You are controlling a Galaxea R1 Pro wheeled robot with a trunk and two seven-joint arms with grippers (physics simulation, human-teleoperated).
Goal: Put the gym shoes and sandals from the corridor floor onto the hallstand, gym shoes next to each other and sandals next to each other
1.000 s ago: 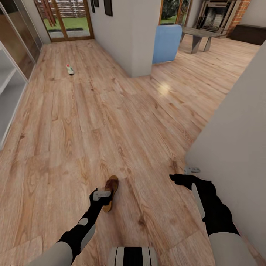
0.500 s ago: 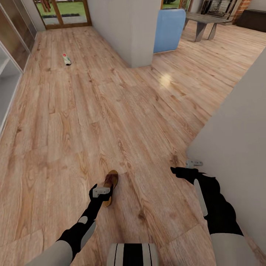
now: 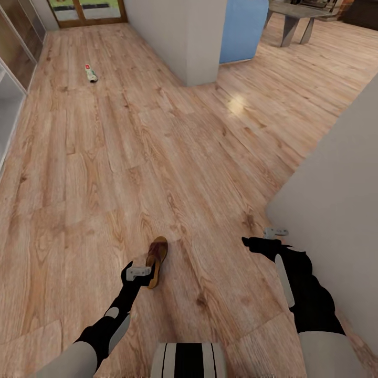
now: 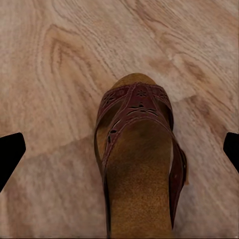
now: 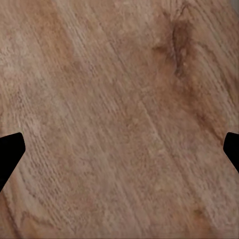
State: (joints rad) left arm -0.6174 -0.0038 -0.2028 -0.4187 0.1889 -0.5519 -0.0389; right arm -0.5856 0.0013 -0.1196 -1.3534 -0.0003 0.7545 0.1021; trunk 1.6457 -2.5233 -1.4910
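Note:
One dark brown sandal (image 3: 156, 254) with a tan footbed lies on the corridor floor (image 3: 131, 173) just in front of me. My left gripper (image 3: 137, 272) hovers over its near end, open. In the left wrist view the sandal (image 4: 139, 159) lies between and beneath the wide-spread black fingertips (image 4: 10, 154) of the left gripper (image 4: 119, 152). A white gym shoe (image 3: 91, 73) with red and green marks lies far up the corridor. My right gripper (image 3: 265, 239) is open over bare planks (image 5: 119, 119), close to the right wall.
A grey wall (image 3: 336, 173) runs close along the right arm. A white pillar (image 3: 184, 37) and a blue panel (image 3: 241, 26) stand ahead. A pale glass-fronted unit (image 3: 6, 105) lines the left edge; I cannot tell whether it is the hallstand.
The whole view has shifted, so the camera has moved: far things sit higher in the picture. More of the sandal shows beyond the left gripper. Both grippers stay open.

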